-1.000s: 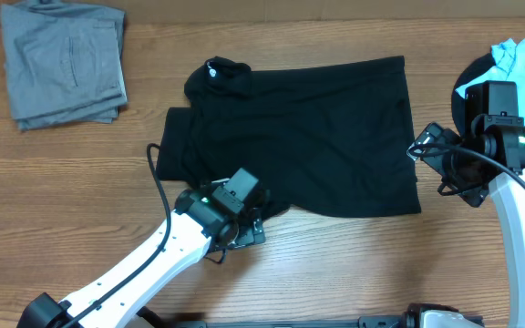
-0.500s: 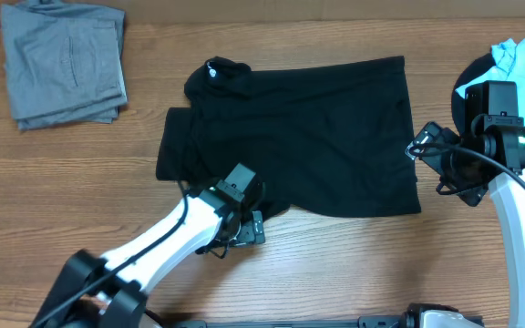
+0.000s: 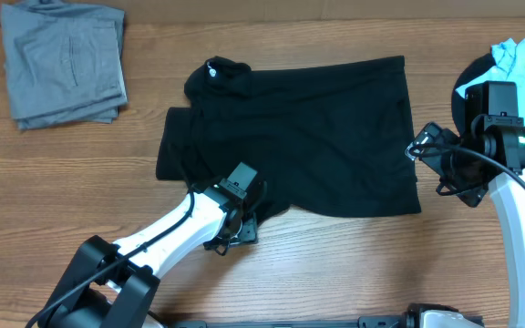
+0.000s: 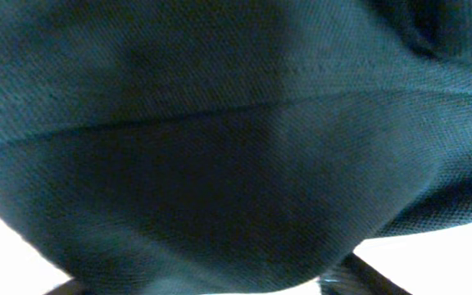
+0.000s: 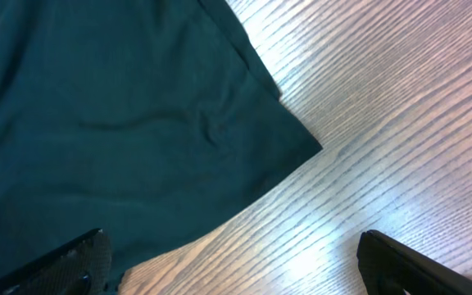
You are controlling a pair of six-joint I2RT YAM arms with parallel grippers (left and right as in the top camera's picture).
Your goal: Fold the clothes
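Trousers (image 3: 62,68) left, T-shirt (image 3: 518,55) right, left fingers (image 3: 244,233) partly open at edge of black shirt (image 3: 317,137), right fingers (image 5: 400,266) apart

The shirt (image 3: 308,137) is seen as plain black, with a small white round mark (image 3: 211,66) on it. The trousers (image 3: 62,64) are coloured grey, the T-shirt (image 3: 522,56) light blue. The table (image 3: 62,182) is patterned with brown wood grain.

Wooden table (image 3: 62,182), grain running sideways; black round object (image 3: 470,69) at right edge.
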